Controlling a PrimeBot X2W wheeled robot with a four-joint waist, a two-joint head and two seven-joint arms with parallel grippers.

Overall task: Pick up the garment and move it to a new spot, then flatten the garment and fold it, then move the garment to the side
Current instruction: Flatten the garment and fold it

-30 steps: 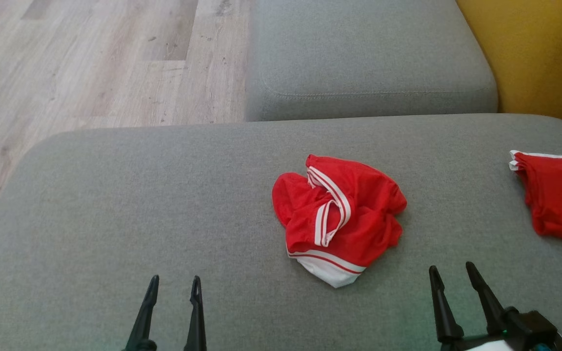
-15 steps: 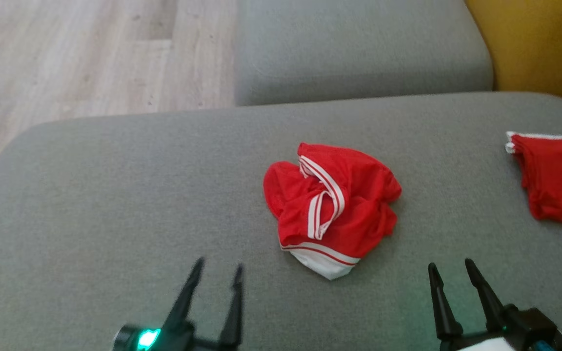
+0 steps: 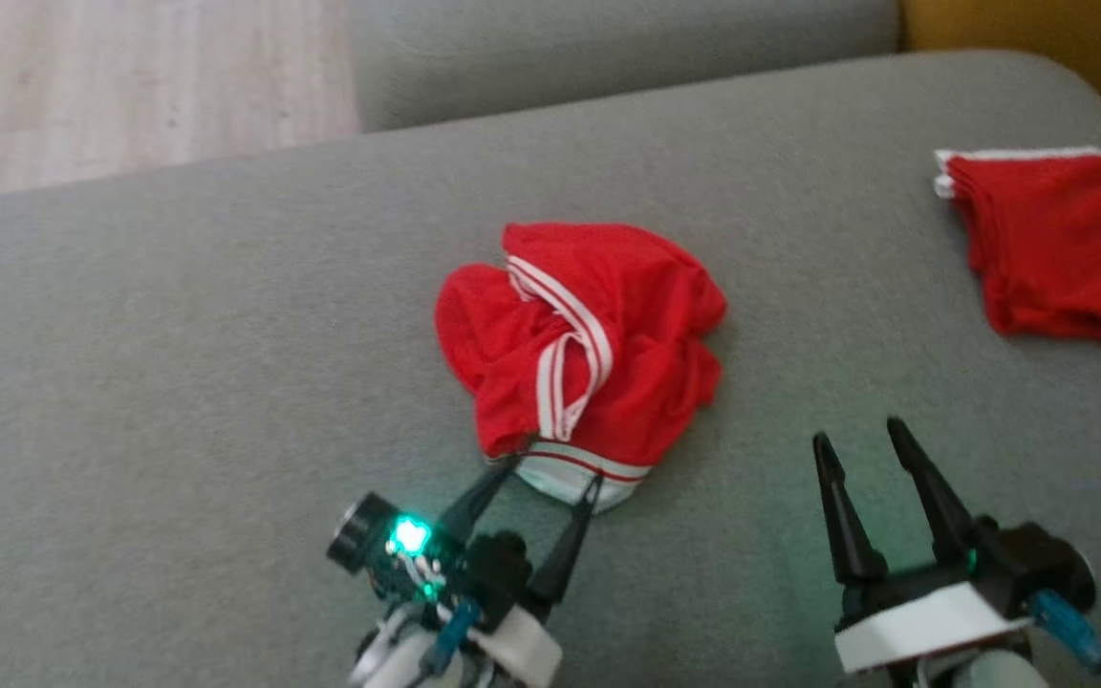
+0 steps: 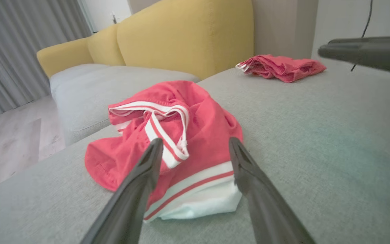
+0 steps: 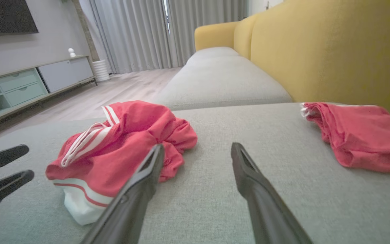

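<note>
In the middle of the grey seat cushion (image 3: 178,334) lies the garment (image 3: 579,354), a crumpled red heap with white striped trim, a little longer from near to far than from left to right. Its white band (image 3: 570,483) forms the near edge, running left to right, and that edge faces me. My left claw (image 3: 552,473) is the closer one. Its fingers stand apart with their tips at that band, one toward each end, so the cloth lies straight ahead of the claw, on its far side. Whether the tips touch the fabric I cannot tell. My right claw (image 3: 856,431) stands apart too, empty, off to the right of the heap and clear of it. I judge the pickup falls to the left claw, with only a short reach forward. A second red cloth (image 3: 1052,244) lies well apart at the far right.
</note>
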